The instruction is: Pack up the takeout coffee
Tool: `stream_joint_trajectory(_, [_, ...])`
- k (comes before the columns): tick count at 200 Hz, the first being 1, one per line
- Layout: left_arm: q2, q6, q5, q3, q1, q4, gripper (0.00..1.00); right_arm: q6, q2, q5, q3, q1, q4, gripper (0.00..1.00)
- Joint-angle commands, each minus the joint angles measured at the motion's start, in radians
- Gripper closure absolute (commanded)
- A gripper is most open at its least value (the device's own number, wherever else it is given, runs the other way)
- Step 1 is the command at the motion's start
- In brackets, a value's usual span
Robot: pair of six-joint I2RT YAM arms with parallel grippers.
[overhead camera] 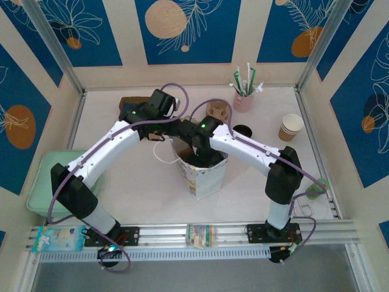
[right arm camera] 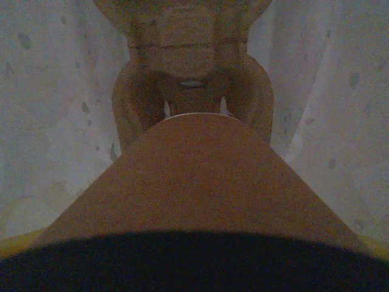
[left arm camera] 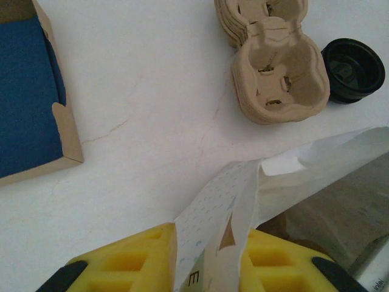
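White tabletop [overhead camera: 121,182] with a white paper bag [overhead camera: 209,176] at centre. We see the left gripper [left arm camera: 206,267] clenched on the bag's rim. The right gripper [overhead camera: 196,152], inside the bag, grasps the takeout coffee [right arm camera: 194,182] between its fingers, the cup's far end at a pulp carrier [right arm camera: 191,61].

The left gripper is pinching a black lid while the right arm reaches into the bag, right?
Not quite. The left gripper pinches the bag edge, not a lid, as the left wrist view shows. The black lid lies loose on the table. The right arm does reach into the bag.
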Motion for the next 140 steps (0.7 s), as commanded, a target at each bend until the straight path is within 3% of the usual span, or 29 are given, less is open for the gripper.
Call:
stream_joint_trajectory(1, [0.007, 0.005, -0.005, 0.021, 0.004, -0.022, 0.73, 0.017, 0.006, -0.018, -0.022, -0.003, -0.016, 0.63])
stream_joint_trajectory(140, [0.001, 0.007, -0.008, 0.023, 0.004, -0.026, 0.73, 0.020, 0.012, -0.018, -0.033, -0.002, -0.008, 0.63])
